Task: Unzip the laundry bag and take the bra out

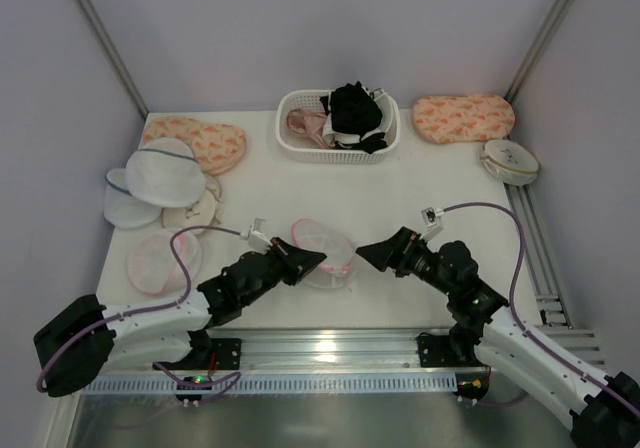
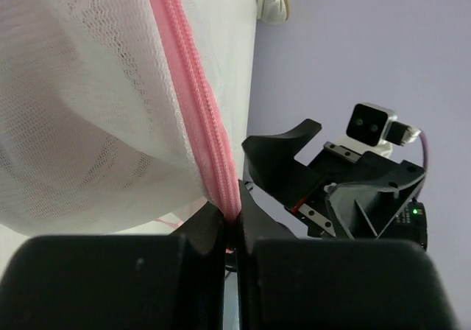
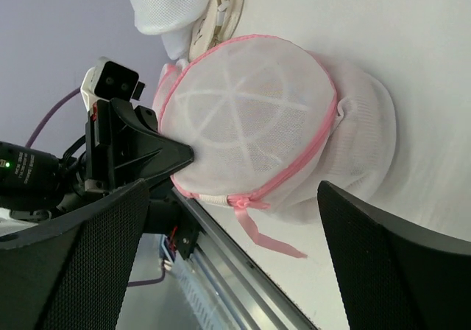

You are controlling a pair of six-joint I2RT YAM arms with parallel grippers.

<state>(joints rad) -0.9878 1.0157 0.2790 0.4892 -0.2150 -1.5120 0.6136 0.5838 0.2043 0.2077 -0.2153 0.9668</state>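
Observation:
The laundry bag (image 1: 328, 249) lies near the table's front middle, a domed white mesh pouch with a pink zip rim (image 2: 193, 102). My left gripper (image 1: 314, 260) is shut on that pink rim at the bag's near-left edge, and the wrist view (image 2: 234, 213) shows the zip pinched between the jaws. My right gripper (image 1: 364, 253) is open just right of the bag. In its wrist view (image 3: 234, 197) the pink zip pull (image 3: 241, 201) and its ribbon (image 3: 271, 238) sit between the spread fingers, untouched. The zip looks closed. The bra shows only as a faint pinkish tint through the mesh.
A white basket (image 1: 296, 144) at the back middle holds a black garment (image 1: 354, 111) and a pale pink one (image 1: 305, 122). At the left lie another pink-rimmed mesh bag (image 1: 153, 262) and a larger white mesh bag (image 1: 150, 178). There are peach pouches (image 1: 463, 116) and a cream case (image 1: 510, 161).

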